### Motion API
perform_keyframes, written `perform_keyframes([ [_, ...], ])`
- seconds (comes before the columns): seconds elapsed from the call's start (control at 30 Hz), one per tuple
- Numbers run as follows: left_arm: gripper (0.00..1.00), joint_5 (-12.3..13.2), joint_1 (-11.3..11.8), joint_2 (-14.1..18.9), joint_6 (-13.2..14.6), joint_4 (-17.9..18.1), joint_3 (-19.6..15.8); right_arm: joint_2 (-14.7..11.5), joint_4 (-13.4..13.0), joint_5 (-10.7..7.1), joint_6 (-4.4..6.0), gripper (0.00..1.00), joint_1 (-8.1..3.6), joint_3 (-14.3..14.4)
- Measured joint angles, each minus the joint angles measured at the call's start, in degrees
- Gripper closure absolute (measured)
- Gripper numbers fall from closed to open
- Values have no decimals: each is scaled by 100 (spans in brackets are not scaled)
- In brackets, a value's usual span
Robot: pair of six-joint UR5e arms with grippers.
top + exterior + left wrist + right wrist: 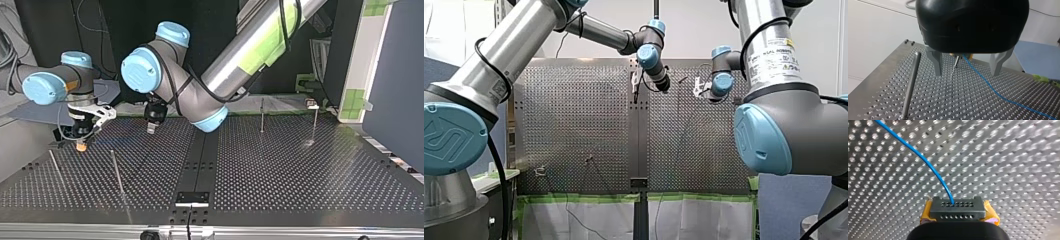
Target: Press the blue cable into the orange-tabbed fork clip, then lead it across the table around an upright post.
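Blue cable (923,160) is trailing over the perforated table (960,100) from my right gripper (957,211), whose jaws are clenching it. My left gripper (967,72) is hovering released. Clip not discernible; likely routing now: next, sweeping taut around the upright post (910,85).

Two arms: my left arm (499,55), my right arm (774,50); two end effectors, one per arm: my left end effector (967,73), my right end effector (79,143); one blue cable (923,160); four upright posts in the top view: one post (55,167) far left, one post (116,172) beside it, one post (262,115) right of the middle, one post (314,122) further right; one perforated bench (280,170).
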Motion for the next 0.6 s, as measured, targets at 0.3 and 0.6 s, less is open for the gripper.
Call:
perform_keyframes([
  [0.3, 7, 0, -1, 26, 97, -6, 0, -442, 443, -359, -8, 100, -76, 5],
  [0.6, 7, 88, 28, 284, -54, -8, 1, -855, 855, -654, -84, 100, -160, 0],
])
